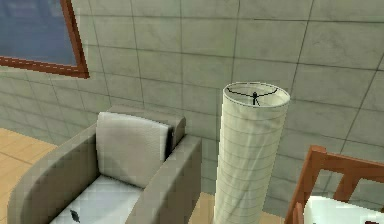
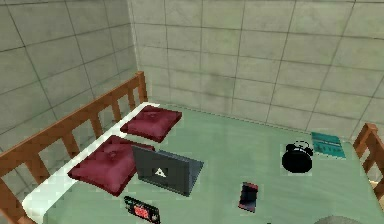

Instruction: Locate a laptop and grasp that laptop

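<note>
Arm side view, dark angular laptop (image 2: 168,172) on smooth green bed (image 2: 240,140), plump maroon pillow (image 2: 108,163) at nine o'clock; jaws' state: cannot tell.

The armchair (image 1: 150,175) runs off the forward view's bottom edge. On its seat, at that view's 7 o'clock, a small dark thing (image 1: 75,214) lies just above the bottom edge and is too small to name. The window (image 1: 40,35) is cropped at the top and left. The lamp (image 1: 250,150) loses its foot below, and the bed end (image 1: 325,170) at its 4 o'clock is cut off. In the arm side view the laptop (image 2: 168,172) faces away, hiding its screen. At its 7 o'clock lies a gadget (image 2: 143,209) with red marks, too small to tell.
</note>
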{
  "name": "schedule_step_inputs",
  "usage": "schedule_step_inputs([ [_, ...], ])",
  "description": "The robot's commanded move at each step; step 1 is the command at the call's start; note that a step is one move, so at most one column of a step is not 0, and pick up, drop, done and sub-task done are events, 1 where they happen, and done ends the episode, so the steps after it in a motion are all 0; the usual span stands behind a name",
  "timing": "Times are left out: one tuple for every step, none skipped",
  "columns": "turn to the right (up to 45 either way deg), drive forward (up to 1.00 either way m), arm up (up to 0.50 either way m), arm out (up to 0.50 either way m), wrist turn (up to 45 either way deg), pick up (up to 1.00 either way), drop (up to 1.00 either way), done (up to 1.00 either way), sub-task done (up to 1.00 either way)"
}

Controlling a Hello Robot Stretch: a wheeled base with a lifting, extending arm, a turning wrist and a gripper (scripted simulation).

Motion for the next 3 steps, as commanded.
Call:
schedule_step_inputs([
  [0.0,0.0,0.0,0.42,0.0,0.0,0.0,0.0,0.0],
  [0.0,0.0,0.0,0.0,45.0,0.0,0.0,0.0,0.0],
  [0.0,0.0,0.0,0.0,45.0,0.0,0.0,0.0,0.0],
])
